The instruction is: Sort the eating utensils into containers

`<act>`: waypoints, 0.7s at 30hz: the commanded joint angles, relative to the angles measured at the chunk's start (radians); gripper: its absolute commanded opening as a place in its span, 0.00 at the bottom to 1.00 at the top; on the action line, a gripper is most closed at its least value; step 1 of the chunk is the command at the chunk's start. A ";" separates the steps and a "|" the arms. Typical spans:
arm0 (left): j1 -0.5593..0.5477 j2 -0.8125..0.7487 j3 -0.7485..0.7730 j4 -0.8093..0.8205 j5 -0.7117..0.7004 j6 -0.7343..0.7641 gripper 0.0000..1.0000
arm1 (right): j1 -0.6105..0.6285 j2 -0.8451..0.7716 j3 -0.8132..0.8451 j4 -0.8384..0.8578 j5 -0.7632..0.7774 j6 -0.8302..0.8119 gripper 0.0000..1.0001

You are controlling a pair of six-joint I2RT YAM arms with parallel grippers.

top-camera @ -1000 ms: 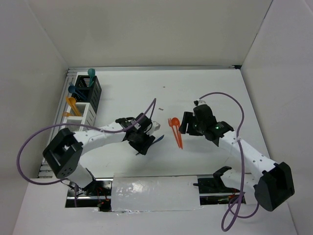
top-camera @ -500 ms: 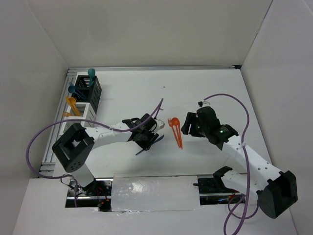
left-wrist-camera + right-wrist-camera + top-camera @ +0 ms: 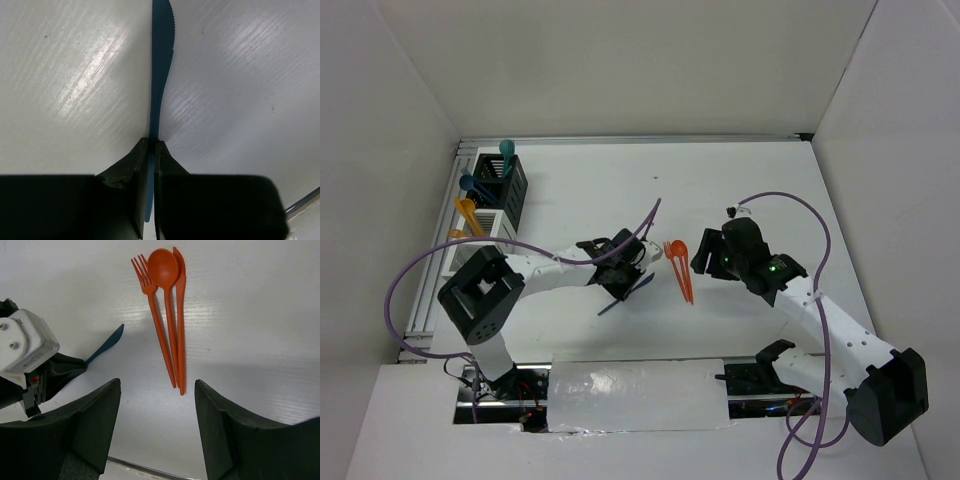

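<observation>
Left gripper (image 3: 625,268): located mid-desk, nearest the arm bases. The jaws are pressed together on the handle of a dark blue knife (image 3: 161,75). In the left wrist view the serrated blade runs straight out ahead of the fingers. In the top view the knife projects from both sides of the gripper, angled toward the near left. It cannot be determined whether the knife touches the desk (image 3: 740,190).

Right gripper (image 3: 157,382): positioned just right of the left gripper, with its jaws spread wide and holding nothing.

Orange set: an orange fork (image 3: 154,315), orange spoon (image 3: 167,310) and orange knife (image 3: 180,325) lie flat on the desk, side by side and touching, between the two grippers. Heads point away from the right gripper. The handle ends lie in line with the gap between the right gripper's jaws.

Containers: located at the far left edge of the desk, well apart from both grippers. The white container (image 3: 505,235) is the nearer one and holds orange utensils (image 3: 467,212). The black container (image 3: 517,190) stands directly behind it and holds teal utensils (image 3: 506,150), standing upright.
</observation>
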 commanded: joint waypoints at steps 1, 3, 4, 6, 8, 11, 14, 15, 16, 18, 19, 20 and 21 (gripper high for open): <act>0.000 0.021 -0.034 -0.012 0.083 -0.051 0.00 | 0.003 -0.013 -0.007 0.024 -0.014 0.037 0.67; 0.024 -0.026 -0.049 0.047 0.142 -0.120 0.00 | 0.003 -0.007 -0.019 0.089 -0.083 0.063 0.67; 0.036 -0.048 -0.056 0.064 0.146 -0.149 0.00 | 0.006 0.008 -0.028 0.121 -0.109 0.070 0.67; 0.077 -0.116 -0.060 0.106 0.176 -0.240 0.00 | 0.032 0.033 -0.013 0.198 -0.143 0.103 0.68; 0.115 -0.182 -0.097 0.186 0.215 -0.281 0.00 | 0.064 0.085 0.021 0.211 -0.143 0.109 0.68; 0.138 -0.305 -0.170 0.294 0.274 -0.287 0.00 | 0.101 0.146 0.104 0.200 -0.083 0.114 0.70; 0.159 -0.347 -0.188 0.367 0.316 -0.284 0.00 | 0.138 0.165 0.154 0.212 -0.060 0.116 0.73; 0.165 -0.345 -0.176 0.354 0.327 -0.284 0.00 | 0.150 0.171 0.165 0.221 -0.051 0.116 0.76; 0.167 -0.341 -0.169 0.354 0.334 -0.282 0.00 | 0.153 0.171 0.183 0.221 -0.051 0.117 0.76; 0.168 -0.341 -0.168 0.356 0.337 -0.290 0.00 | 0.155 0.188 0.199 0.246 -0.051 0.116 0.79; 0.165 -0.345 -0.168 0.359 0.347 -0.292 0.00 | 0.158 0.194 0.211 0.246 -0.042 0.116 0.82; 0.165 -0.355 -0.177 0.373 0.350 -0.298 0.00 | 0.159 0.197 0.211 0.260 -0.042 0.111 0.82; 0.164 -0.362 -0.191 0.394 0.354 -0.302 0.00 | 0.159 0.208 0.223 0.260 -0.042 0.113 0.83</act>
